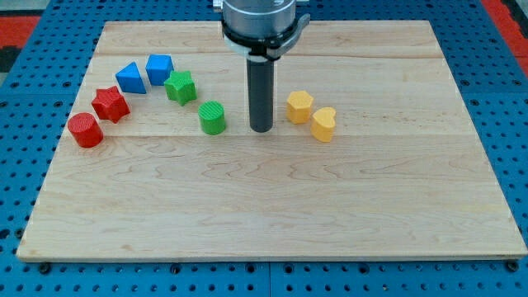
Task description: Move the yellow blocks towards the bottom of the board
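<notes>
**Yellow pair just right of my tip, upper half of the worktop**

Plainly, the worktop [272, 206] is pale wood planking with visible grain, set on blue perforated pegboard [25, 25]. Every block is ridged, matte plastic. The yellow hexagonal block [299, 106] and the yellow heart-like block [323, 124] touch or nearly touch, the second at about 4 o'clock from the first. My tip [261, 129], the end of a smooth dark rod, stands at 9 o'clock from the yellow pair, between them and the green cylinder [212, 117]. A green star [180, 86] sits at 10 o'clock from that cylinder. Farther toward 9 o'clock lie a blue cube-like block [159, 68], a blue triangular block [130, 77], a red star [110, 104] and a red cylinder [85, 130]. No jaws exist; the rod grasps nothing.
</notes>
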Controlling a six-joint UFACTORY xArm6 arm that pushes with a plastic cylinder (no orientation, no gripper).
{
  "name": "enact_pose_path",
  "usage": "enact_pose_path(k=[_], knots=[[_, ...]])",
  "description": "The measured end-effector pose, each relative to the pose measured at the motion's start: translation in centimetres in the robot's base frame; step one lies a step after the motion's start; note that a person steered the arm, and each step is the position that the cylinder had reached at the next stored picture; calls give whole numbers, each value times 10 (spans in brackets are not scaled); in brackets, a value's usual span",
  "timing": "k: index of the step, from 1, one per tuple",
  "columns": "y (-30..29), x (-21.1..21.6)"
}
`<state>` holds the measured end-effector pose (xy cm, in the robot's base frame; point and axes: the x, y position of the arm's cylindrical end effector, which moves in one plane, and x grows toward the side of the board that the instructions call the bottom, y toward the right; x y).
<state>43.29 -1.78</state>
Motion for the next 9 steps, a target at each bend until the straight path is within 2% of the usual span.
enact_pose_path(k=[2, 4, 5, 6, 7, 8, 9], knots=[[-47, -3], [-53, -14], [-7, -55], [56, -60], [96, -51], [111, -14], [148, -14]])
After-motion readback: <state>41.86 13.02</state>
